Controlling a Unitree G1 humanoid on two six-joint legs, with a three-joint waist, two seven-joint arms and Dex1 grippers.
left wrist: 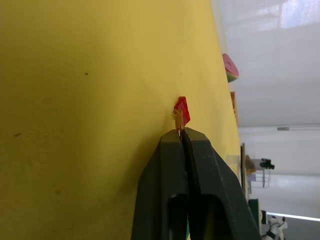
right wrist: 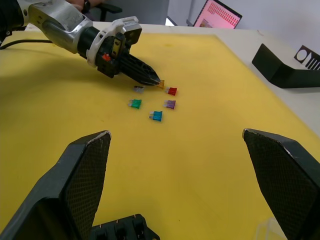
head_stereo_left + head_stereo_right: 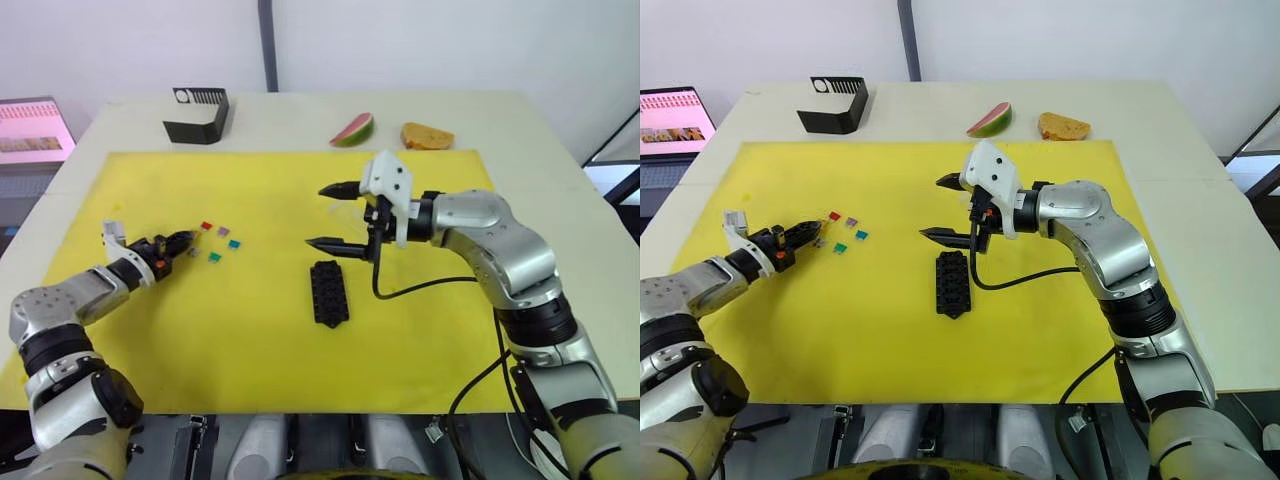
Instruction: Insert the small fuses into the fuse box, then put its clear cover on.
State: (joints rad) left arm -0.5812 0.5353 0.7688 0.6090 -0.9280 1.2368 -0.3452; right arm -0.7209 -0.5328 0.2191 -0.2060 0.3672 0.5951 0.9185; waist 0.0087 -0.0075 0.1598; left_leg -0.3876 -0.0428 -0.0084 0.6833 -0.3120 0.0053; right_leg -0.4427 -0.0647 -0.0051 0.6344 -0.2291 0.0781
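**Fuses clustered by the left gripper, fuse box apart at mid-mat**

Fuses lie in a loose group on the left part of the yellow mat [image 3: 420, 340]: a red fuse [image 2: 172, 91], a purple fuse [image 2: 170, 104], a teal fuse [image 2: 156, 115], a green fuse [image 2: 134, 103] and a grey fuse [image 2: 138, 89]. The amber fuse [image 2: 160, 84] sits at the very tip of the left gripper [image 2: 150, 79], whose two black fingers are pressed together with the amber chip pinched between them; the left wrist view shows this chip sticking out just past the fingertips, with the red fuse right behind it. The grey fuse lies just beside the same fingertips, while the green, purple and teal ones are a little farther off.

The fuse box [image 3: 329, 292] rests flat near the middle of the mat, well apart from the fuses, its long side running away from the robot. No fuse is seen in any slot.

The right gripper [image 3: 339, 216] hangs above the mat just beyond the far end of the fuse box, its fingers spread wide and holding nothing.

Beyond the mat, on the pale table [image 3: 300, 115], stand a black angular box [image 3: 197, 115] with a white vent, a watermelon slice [image 3: 353, 130] and a piece of bread [image 3: 427, 136]. A laptop screen [image 3: 33, 130] glows off the table's left edge.
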